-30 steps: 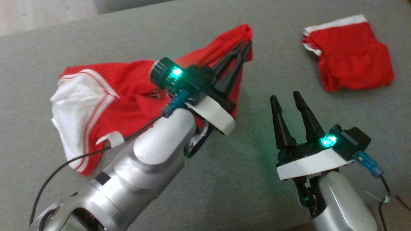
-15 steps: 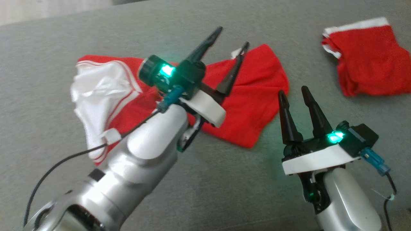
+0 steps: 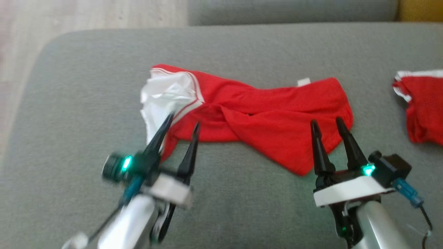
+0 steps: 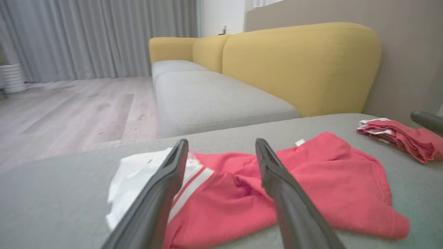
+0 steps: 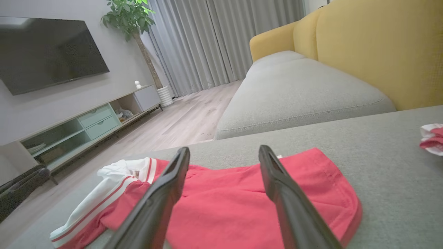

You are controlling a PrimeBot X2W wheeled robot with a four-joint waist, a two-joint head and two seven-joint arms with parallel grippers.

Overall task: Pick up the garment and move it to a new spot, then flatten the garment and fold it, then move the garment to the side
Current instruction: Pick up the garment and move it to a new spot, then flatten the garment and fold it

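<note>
Left to right: the left gripper (image 3: 184, 119) hovers at the white end of the garment, fingers apart and holding nothing. The red fabric garment with a white striped band (image 3: 263, 114) lies loose at the middle of the grey upholstered cushion (image 3: 86, 103), twisted across its centre and not flat. The right gripper (image 3: 326, 121) hangs over the garment's red right end, fingers also spread and empty. Well apart, at the right edge, lies a second red garment with white trim (image 3: 424, 107), folded up.

Judgement: the garment is set down, so the flattening step is in hand. The next move calls for each gripper to take an outer edge and draw the cloth apart to remove the twist before any fold.

Surface: plain grey weave, soft, likely to drag on the cloth. Room: pale wooden floor (image 3: 86, 14), yellow sofa back (image 4: 301, 65), grey curtains (image 5: 214, 41), a dark wall screen (image 5: 48, 48), a potted plant (image 5: 129, 15).
</note>
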